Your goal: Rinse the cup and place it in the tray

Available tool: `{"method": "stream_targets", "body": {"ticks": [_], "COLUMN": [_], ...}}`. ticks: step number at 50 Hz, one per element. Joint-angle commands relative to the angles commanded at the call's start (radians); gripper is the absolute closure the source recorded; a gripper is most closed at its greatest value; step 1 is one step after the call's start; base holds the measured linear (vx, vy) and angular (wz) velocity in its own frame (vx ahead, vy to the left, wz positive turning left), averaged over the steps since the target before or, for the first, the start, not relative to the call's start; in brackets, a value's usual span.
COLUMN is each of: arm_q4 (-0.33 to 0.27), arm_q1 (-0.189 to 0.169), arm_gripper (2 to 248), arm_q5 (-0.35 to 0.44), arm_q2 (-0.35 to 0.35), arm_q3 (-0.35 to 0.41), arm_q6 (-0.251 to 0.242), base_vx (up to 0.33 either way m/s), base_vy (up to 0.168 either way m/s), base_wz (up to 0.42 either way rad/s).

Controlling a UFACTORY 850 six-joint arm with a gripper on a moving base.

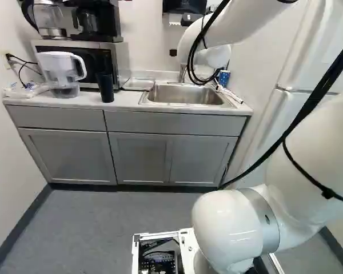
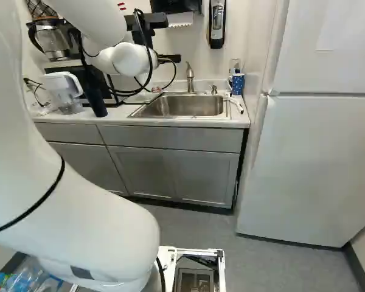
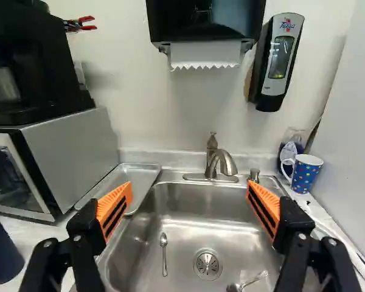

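We have the gripper [image 2: 170, 59] up over the sink [image 3: 185, 234], facing the wall behind it. In the wrist view, our gripper [image 3: 189, 185] is released, its two fingers spread wide with the orange pads [image 3: 114, 208] apart.

We see two drinking vessels and cannot tell which one the task means. The polka-dot mug [image 3: 304, 176] stands upright on the counter, ahead of our right finger and past the sink's rim, its handle turned toward the faucet [image 3: 222, 163]. The dark tumbler [image 3: 1, 252] stands upright on the counter, well out to our gripper's left, in front of the microwave [image 3: 76, 152]. The metal tray [image 3: 131, 176] lies on the counter ahead of our left finger, between the microwave and the sink.

The faucet rises ahead of the gap between our fingers, at the basin's back edge. Beneath that gap, a spoon [image 3: 164, 254] lies in the basin beside the drain [image 3: 207, 264], and another metal utensil [image 3: 249, 282] lies on the drain's other side, nearer our right finger. Higher up ahead of us, the paper towel dispenser [image 3: 205, 24] hangs on the wall, and the soap dispenser [image 3: 280, 61] hangs just to its right.
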Motion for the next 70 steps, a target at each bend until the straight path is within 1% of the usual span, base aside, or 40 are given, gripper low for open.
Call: {"method": "stream_targets", "body": {"ticks": [39, 70], "arm_q4": [0.000, 0.000], "arm_q1": [0.000, 0.000], "arm_gripper": [3, 3], "arm_q5": [0.000, 0.000], "arm_q2": [0.000, 0.000], "arm_q3": [0.000, 0.000], "arm_q6": [0.000, 0.000], "base_vx": [0.125, 0.123], "base_vy": [-0.047, -0.001], "base_wz": [0.003, 0.004]}}
